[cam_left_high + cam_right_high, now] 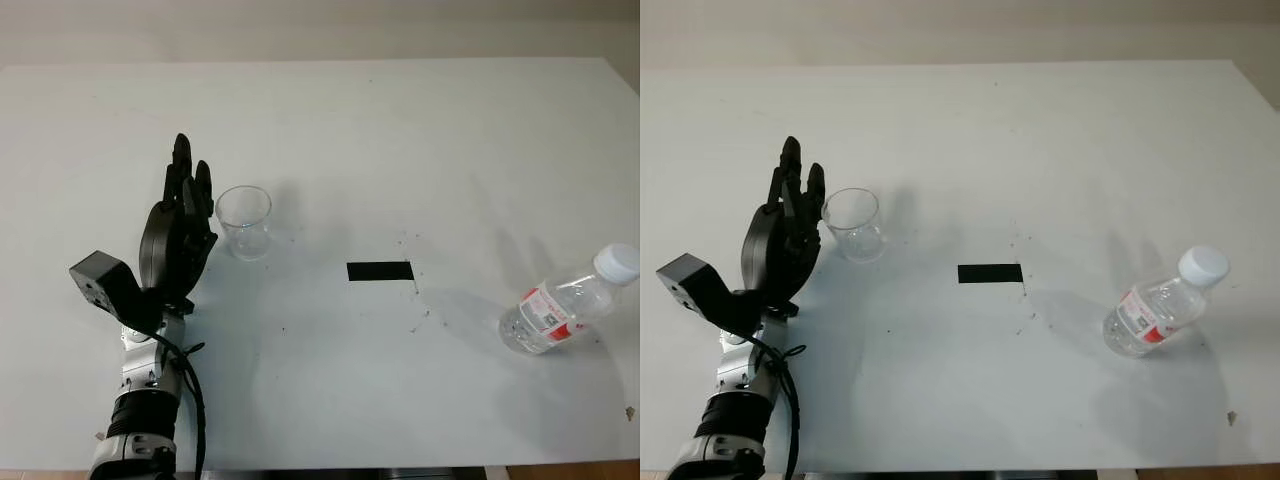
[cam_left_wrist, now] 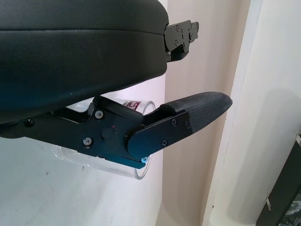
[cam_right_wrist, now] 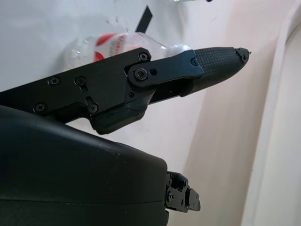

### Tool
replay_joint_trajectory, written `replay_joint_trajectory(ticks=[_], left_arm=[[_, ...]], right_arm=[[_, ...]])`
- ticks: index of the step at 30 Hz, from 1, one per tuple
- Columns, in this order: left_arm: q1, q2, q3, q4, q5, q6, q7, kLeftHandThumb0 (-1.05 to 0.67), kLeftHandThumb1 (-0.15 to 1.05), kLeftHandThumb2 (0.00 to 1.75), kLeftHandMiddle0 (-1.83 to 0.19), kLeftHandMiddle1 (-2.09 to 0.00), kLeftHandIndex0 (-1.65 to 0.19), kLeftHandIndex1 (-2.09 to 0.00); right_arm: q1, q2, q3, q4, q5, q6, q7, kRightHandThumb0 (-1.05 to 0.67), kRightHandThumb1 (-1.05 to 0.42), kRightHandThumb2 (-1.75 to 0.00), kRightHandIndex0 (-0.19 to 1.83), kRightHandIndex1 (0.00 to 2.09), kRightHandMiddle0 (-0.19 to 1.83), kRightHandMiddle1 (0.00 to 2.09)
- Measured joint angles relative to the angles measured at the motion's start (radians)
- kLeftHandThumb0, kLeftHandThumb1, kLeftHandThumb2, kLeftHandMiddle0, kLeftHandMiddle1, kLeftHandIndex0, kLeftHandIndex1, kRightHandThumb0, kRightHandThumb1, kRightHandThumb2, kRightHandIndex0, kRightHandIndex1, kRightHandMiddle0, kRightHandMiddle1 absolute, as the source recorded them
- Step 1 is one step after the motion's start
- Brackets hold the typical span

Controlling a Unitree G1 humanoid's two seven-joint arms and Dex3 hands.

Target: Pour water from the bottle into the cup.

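While the clear plastic cup (image 1: 244, 221) is standing upright on the left part of the white worktop (image 1: 400, 130), we are holding our left hand (image 1: 180, 225) just beside it on its left, fingers (image 1: 186, 175) pointing toward the far edge. That hand is open and gripping nothing; from the head cameras we cannot tell whether it is touching the cup wall. In the left wrist view we are seeing the cup (image 2: 136, 169) right behind a straight black finger (image 2: 197, 110).

The water bottle (image 1: 566, 304), clear with a white cap (image 1: 617, 263) and a red-and-white label, is sitting well apart on the near right of the worktop, standing upright. A strip of black tape (image 1: 379, 270) is lying between cup and bottle.

In the right wrist view we are seeing our right hand (image 3: 141, 80) with a finger (image 3: 218, 59) stretched out straight, holding nothing, and the bottle (image 3: 113, 44) showing behind it.
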Motion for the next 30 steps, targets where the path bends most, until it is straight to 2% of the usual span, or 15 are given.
replay_joint_trajectory(ticks=[10, 20, 30], left_arm=[[0.016, 0.015, 0.001, -0.014, 0.0, 0.014, -0.001, -0.73, 1.05, 0.82, 0.19, 0.0, 0.19, 0.0], [0.017, 0.028, 0.006, -0.014, -0.007, 0.014, -0.021, -0.74, 1.05, 0.81, 0.19, 0.0, 0.19, 0.0], [0.016, 0.035, 0.008, -0.014, -0.017, 0.015, -0.031, -0.74, 1.05, 0.8, 0.19, 0.0, 0.19, 0.0]], right_arm=[[0.122, 0.096, 0.075, -0.029, -0.015, -0.028, -0.015, -0.91, -1.05, -0.12, -0.19, 0.0, -0.19, 0.0], [0.152, 0.188, 0.249, -0.061, -0.136, -0.118, -0.08, -0.86, -1.02, -0.06, -0.19, 0.0, -0.19, 0.02], [0.149, 0.242, 0.41, -0.07, -0.265, -0.213, -0.148, -0.95, -1.04, -0.06, -0.19, 0.0, -0.19, 0.0]])
